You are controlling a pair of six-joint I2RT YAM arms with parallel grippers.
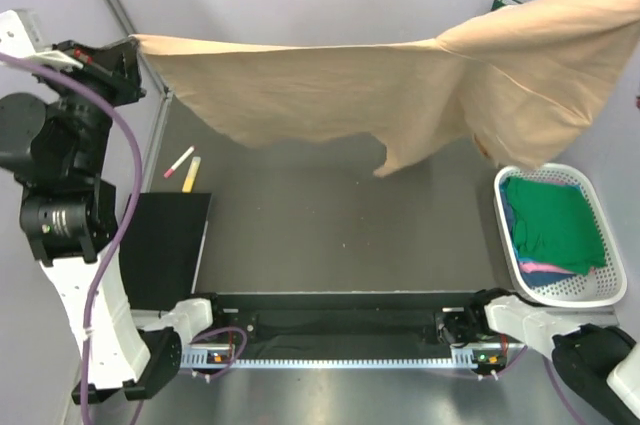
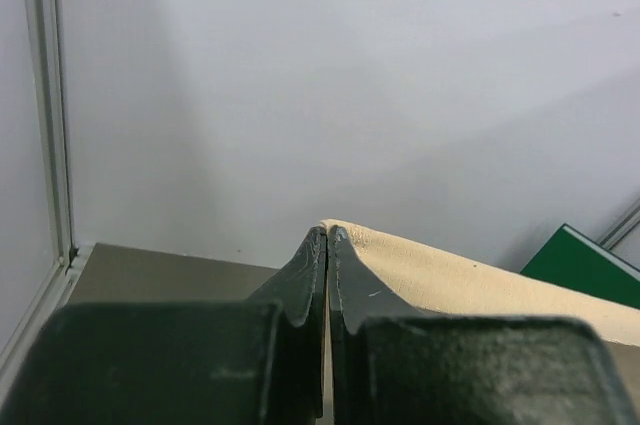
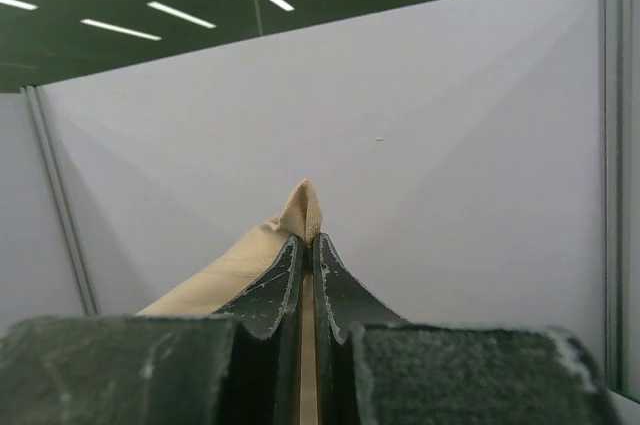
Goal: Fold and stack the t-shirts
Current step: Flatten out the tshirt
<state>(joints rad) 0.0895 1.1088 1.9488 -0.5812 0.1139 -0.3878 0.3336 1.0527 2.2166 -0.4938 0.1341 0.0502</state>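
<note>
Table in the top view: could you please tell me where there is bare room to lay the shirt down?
The middle of the table is bare, between the dark board and the basket, under the shirt. The left is crowded: board and two markers.

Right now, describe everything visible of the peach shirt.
The peach shirt is soft, plain cloth, held spread in the air above the table, top edge taut, lower edge sagging with one flap hanging near the middle. The left gripper is shut on its left corner, the right gripper on the other end. Nothing else touches it.
</note>
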